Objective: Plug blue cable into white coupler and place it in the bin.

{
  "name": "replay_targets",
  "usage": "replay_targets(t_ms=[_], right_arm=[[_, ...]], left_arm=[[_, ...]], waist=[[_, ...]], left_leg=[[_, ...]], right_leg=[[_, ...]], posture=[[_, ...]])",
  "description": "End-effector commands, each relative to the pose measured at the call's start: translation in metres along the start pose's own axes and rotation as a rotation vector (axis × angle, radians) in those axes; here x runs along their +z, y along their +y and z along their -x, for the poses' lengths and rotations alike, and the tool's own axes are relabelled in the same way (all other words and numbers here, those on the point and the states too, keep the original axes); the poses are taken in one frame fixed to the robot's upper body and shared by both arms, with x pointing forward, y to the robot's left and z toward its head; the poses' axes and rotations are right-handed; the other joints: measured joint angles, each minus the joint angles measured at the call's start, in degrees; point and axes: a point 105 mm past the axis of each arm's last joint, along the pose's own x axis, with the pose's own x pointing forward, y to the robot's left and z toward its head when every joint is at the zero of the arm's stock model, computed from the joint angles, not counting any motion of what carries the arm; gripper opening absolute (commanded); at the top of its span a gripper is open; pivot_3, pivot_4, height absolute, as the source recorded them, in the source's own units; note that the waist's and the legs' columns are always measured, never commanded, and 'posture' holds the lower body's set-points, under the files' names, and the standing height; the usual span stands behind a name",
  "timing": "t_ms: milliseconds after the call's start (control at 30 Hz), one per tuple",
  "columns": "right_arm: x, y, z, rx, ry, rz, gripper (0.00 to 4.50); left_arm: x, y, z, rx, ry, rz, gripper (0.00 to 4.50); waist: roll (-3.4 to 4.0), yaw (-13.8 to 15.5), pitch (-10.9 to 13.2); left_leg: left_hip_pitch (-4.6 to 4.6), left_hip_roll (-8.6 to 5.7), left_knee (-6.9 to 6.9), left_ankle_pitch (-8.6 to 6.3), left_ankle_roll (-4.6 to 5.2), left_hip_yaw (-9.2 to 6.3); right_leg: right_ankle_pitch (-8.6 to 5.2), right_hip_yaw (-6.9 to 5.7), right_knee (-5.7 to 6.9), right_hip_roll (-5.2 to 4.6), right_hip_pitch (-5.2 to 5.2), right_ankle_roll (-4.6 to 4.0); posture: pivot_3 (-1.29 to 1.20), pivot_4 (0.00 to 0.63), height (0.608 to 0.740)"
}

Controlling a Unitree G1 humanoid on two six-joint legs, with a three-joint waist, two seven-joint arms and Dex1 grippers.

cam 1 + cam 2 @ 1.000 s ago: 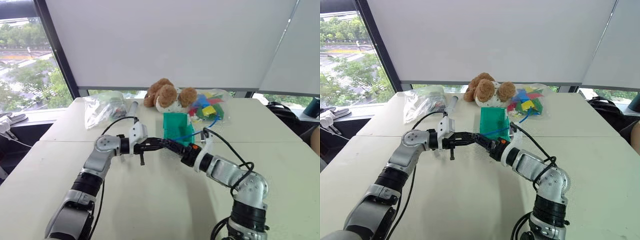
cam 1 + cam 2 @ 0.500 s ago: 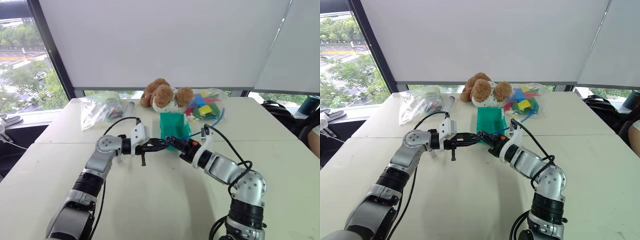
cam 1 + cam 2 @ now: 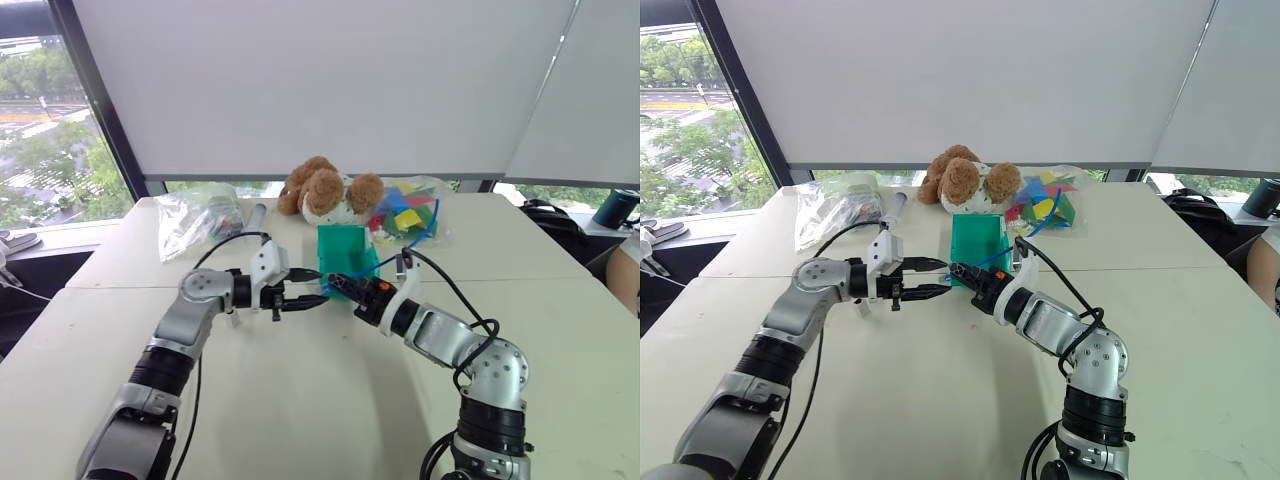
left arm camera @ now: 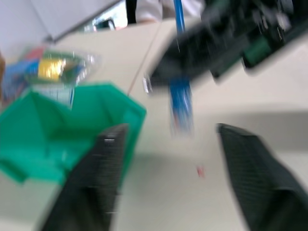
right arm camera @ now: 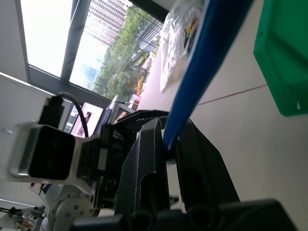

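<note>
blue cable (image 4: pixel 180 103) blurred, plug end indistinct

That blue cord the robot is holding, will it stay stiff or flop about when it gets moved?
Probably fairly stiff: the blue cable holds a smooth curve from the right gripper back over the bin, so the free length would likely mostly keep its shape. It looks thin and light, so it should lift easily, though a smooth cord might slide between shut fingers.

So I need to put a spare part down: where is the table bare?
Bare: the white table in front of both grippers. Crowded: the far edge, with clear plastic bag, brown teddy bear, teal-green plastic bin.
</note>
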Motion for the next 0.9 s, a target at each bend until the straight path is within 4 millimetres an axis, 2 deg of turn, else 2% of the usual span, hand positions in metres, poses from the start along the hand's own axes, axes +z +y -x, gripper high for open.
replay_targets(t_ms=[33, 200, 300, 400, 533, 767, 900], right_arm=[[0.014, 0.016, 0.002, 0.05, 0.008, 0.171, 0.0], [0.001, 0.029, 0.005, 0.13, 0.111, 0.355, 0.0], [0.0, 0.031, 0.004, 0.155, 0.123, 0.39, 0.0], [0.0, 0.032, 0.003, 0.162, 0.127, 0.411, 0.0], [0.001, 0.033, 0.002, 0.171, 0.125, 0.427, 0.0], [0.004, 0.041, 0.004, 0.192, 0.12, 0.463, 0.0], [0.005, 0.041, 0.005, 0.184, 0.116, 0.474, 0.0]], left_arm=[[0.009, 0.015, 0.041, 0.123, 0.041, -0.028, 4.45], [-0.01, 0.025, 0.092, 0.313, 0.139, -0.003, 4.45], [-0.032, 0.023, 0.114, 0.415, 0.194, 0.044, 4.45], [-0.049, 0.021, 0.124, 0.493, 0.227, 0.07, 4.45], [-0.065, 0.024, 0.122, 0.576, 0.234, 0.088, 4.45], [-0.093, 0.019, 0.101, 0.596, 0.213, 0.194, 4.45], [-0.102, 0.022, 0.093, 0.612, 0.193, 0.244, 4.45]], waist=[[0.02, -0.1, 0.0], [0.04, 0.1, 0.0], [0.03, 0.2, 0.0], [0.01, 0.5, 0.1], [-0.01, 0.7, 0.1], [-0.01, 0.5, 0.1], [-0.01, 0.5, 0.1]], left_leg=[[0.0, 0.0, -0.01, 0.0, 0.0, 0.02], [-0.01, 0.01, -0.03, 0.0, 0.0, 0.01], [-0.01, 0.02, -0.04, 0.0, 0.0, 0.02], [-0.01, 0.01, -0.04, 0.0, 0.0, 0.02], [-0.01, -0.04, -0.03, 0.0, 0.0, 0.01], [-0.02, -0.04, -0.05, -0.01, -0.01, 0.03], [-0.04, -0.03, -0.05, -0.01, -0.01, 0.03]], right_leg=[[0.0, 0.02, -0.01, 0.0, -0.01, 0.0], [-0.01, 0.02, -0.04, -0.01, -0.01, -0.01], [-0.01, 0.02, -0.06, -0.03, -0.02, -0.01], [-0.01, 0.01, -0.06, -0.09, -0.01, -0.01], [-0.01, -0.02, -0.08, -0.24, 0.01, -0.01], [0.0, -0.01, -0.08, -0.33, -0.04, -0.01], [0.0, -0.01, -0.09, -0.34, -0.07, -0.02]], posture=[[0.0, 0.15, 0.74], [0.0, 0.15, 0.74], [0.0, 0.15, 0.74], [0.0, 0.15, 0.74], [0.0, 0.15, 0.74], [0.0, 0.15, 0.74], [0.0, 0.15, 0.74]])
